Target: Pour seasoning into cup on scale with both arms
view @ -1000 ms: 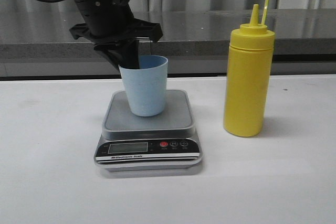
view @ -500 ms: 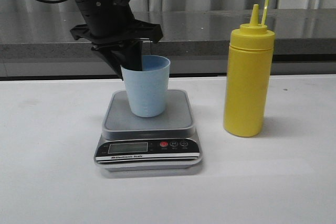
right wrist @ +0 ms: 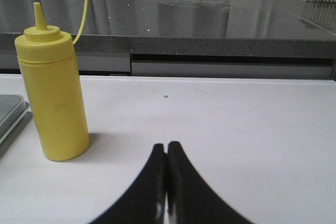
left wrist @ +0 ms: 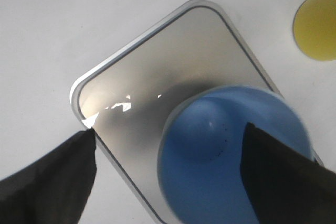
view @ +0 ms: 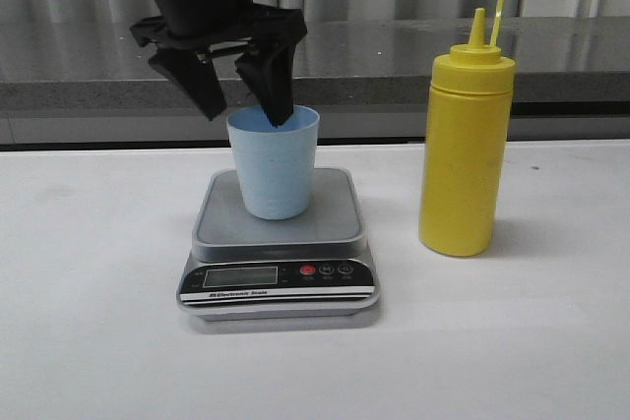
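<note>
Cup [view: 274,162] sits on scale [view: 279,243], frame middle. Left gripper [view: 241,95] wide open above cup rim, holding nothing. Bottle [view: 465,145] stands right, untouched. Right gripper [right wrist: 167,153] pinched closed, empty. Next: left gripper closes.

We find the cup [view: 274,161] standing on the scale [view: 279,243], directly below our left gripper [view: 243,110]; one finger [view: 273,86] reaches inside its rim, the other [view: 200,86] sits outside. The seasoning [right wrist: 53,95] stands on the table [view: 512,341], ahead and left of our right gripper [right wrist: 166,156], right of the scale.
</note>
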You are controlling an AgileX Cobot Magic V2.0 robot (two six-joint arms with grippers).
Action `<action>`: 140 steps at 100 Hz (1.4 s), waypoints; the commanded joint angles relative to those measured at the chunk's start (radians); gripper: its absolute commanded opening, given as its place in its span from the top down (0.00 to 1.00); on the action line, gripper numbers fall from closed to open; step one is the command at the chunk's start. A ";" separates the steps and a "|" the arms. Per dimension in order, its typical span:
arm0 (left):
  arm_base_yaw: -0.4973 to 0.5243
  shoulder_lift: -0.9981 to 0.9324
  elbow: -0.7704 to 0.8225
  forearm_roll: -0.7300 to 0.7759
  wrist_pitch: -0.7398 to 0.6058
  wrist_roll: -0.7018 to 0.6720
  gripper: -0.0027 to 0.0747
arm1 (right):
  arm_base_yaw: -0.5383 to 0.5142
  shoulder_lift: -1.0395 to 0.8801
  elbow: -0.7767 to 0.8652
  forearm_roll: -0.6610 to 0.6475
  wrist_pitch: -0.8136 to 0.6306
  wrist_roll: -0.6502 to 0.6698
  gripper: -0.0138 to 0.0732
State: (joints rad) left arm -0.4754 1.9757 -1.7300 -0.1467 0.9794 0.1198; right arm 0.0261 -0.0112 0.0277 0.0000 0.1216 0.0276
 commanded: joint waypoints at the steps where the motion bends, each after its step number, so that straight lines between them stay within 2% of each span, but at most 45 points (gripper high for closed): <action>1: -0.002 -0.117 -0.020 -0.006 -0.033 -0.010 0.26 | -0.006 -0.019 -0.021 0.000 -0.078 -0.006 0.92; 22: 0.065 -0.261 0.056 -0.006 -0.090 -0.010 0.26 | -0.006 -0.019 -0.021 0.000 -0.078 -0.006 0.92; 40: 0.168 -0.439 0.227 -0.010 -0.204 -0.010 0.26 | -0.006 -0.019 -0.021 0.000 -0.078 -0.006 0.92; 55: 0.243 -0.616 0.438 -0.014 -0.426 -0.010 0.26 | -0.006 -0.019 -0.021 0.000 -0.078 -0.006 0.92; 73: 0.260 -0.832 0.693 -0.014 -0.708 -0.010 0.26 | -0.006 -0.019 -0.021 0.000 -0.078 -0.006 0.92; 94: 0.260 -1.061 0.963 -0.016 -0.877 -0.010 0.26 | -0.006 -0.019 -0.021 0.000 -0.077 -0.006 0.92; 111: 0.260 -1.250 1.155 -0.016 -0.944 -0.010 0.26 | -0.006 -0.019 -0.021 0.000 -0.077 -0.006 0.92; 140: 0.260 -1.535 1.336 -0.016 -0.904 -0.010 0.26 | -0.006 -0.019 -0.021 0.000 -0.077 -0.006 0.92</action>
State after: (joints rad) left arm -0.2201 0.4984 -0.3978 -0.1527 0.1386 0.1198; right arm 0.0261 -0.0112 0.0277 0.0000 0.1216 0.0276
